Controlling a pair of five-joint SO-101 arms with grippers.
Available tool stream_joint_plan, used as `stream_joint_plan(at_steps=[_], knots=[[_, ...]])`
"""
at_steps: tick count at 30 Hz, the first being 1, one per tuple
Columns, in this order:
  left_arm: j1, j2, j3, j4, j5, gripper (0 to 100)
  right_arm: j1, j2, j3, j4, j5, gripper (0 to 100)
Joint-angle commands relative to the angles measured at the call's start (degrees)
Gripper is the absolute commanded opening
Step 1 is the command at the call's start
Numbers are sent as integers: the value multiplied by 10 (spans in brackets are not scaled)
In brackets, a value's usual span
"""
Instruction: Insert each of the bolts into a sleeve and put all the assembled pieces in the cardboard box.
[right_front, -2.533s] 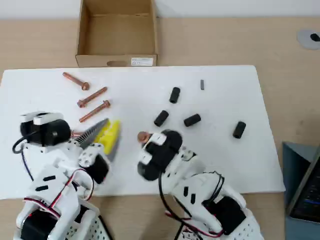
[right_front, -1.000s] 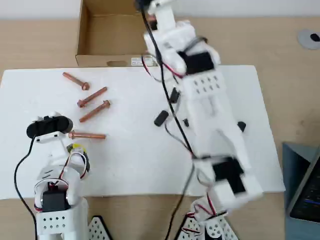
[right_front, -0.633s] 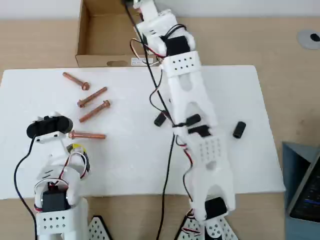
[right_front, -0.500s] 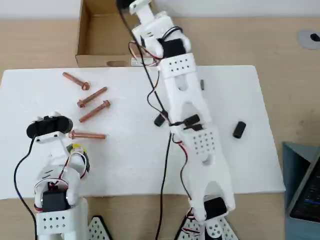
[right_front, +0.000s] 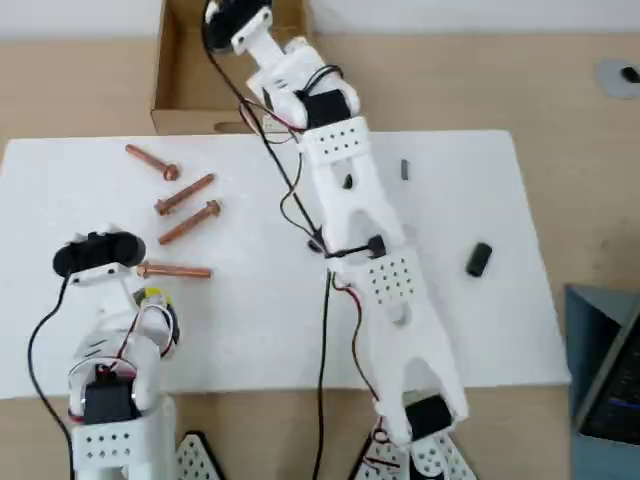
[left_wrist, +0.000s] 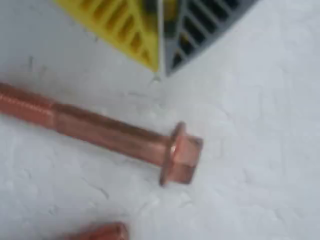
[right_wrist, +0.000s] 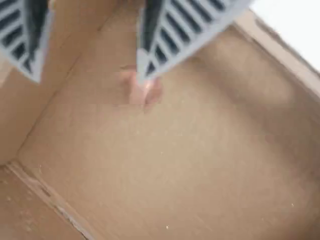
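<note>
My right arm (right_front: 335, 150) stretches across the mat to the cardboard box (right_front: 166, 70). Its gripper (right_wrist: 90, 75) hangs open above the box floor (right_wrist: 165, 170), and a blurred copper piece (right_wrist: 143, 89) shows just beyond one fingertip (right_wrist: 145, 65). My left gripper (left_wrist: 160, 67) is shut and empty, its yellow and grey tips resting just short of a copper bolt (left_wrist: 110, 135) lying on the white mat. That bolt (right_front: 175, 270) lies beside the pulled-back left arm (right_front: 95, 250). Three more bolts (right_front: 185, 193) lie further back. One black sleeve (right_front: 478, 258) sits at the right.
The right arm partly covers other black sleeves (right_front: 374, 245) mid-mat. A small grey pin (right_front: 404, 170) lies on the white mat (right_front: 250, 330). A dark object (right_front: 605, 370) sits at the right table edge. A second bolt's shank end shows near the left gripper.
The right arm swung from the near mat up to the box, then shifted left over it. The left arm pulled back early on and has since stayed still.
</note>
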Motion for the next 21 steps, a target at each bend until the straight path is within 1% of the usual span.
stream_joint_plan(at_steps=[1,8,16,19,21], knots=[[-5,-6,-4,1,-5,2,-1,-11,-33,3,2,149],[-5,-6,-4,1,-5,2,-1,-15,-49,11,1,149],[-5,-6,-4,1,-5,2,-2,-14,-182,171,1,149],[-5,-6,-4,1,-5,2,1,-29,-184,215,1,147],[-4,-6,-4,1,-5,2,4,-57,-183,244,0,122]])
